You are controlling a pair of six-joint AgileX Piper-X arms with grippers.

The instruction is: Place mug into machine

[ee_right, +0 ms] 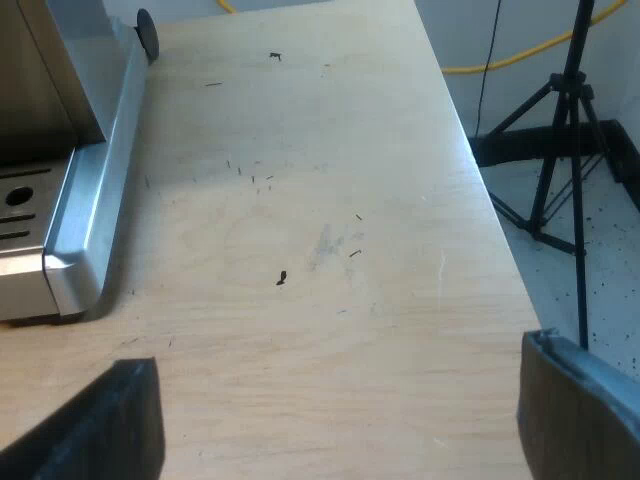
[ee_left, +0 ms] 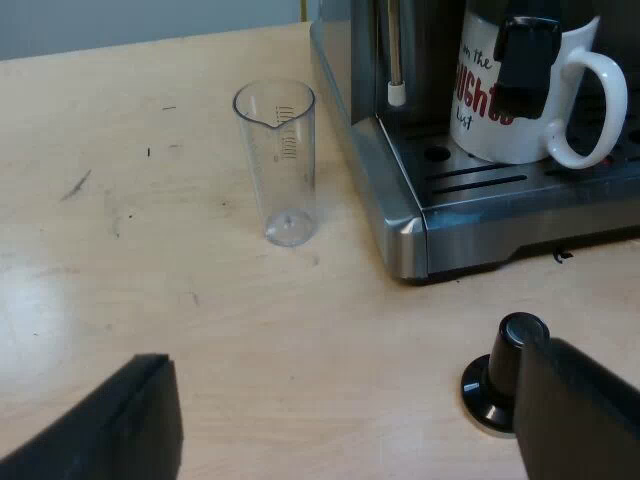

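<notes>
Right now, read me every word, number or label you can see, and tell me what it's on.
"n the": mug standing on the espresso machine, first line, start hidden.
"UGHT": mug, red capitals, both ends hidden.
"list": mug, last line.
Measuring glass: scale marks, figures too small to read.

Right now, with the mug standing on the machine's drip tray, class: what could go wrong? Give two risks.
The tamper stands right beside a finger of the open left gripper; a sideways move could knock it over. The measuring glass is tall, narrow and upright near a corner of the espresso machine, so a sweeping arm might tip it.
</notes>
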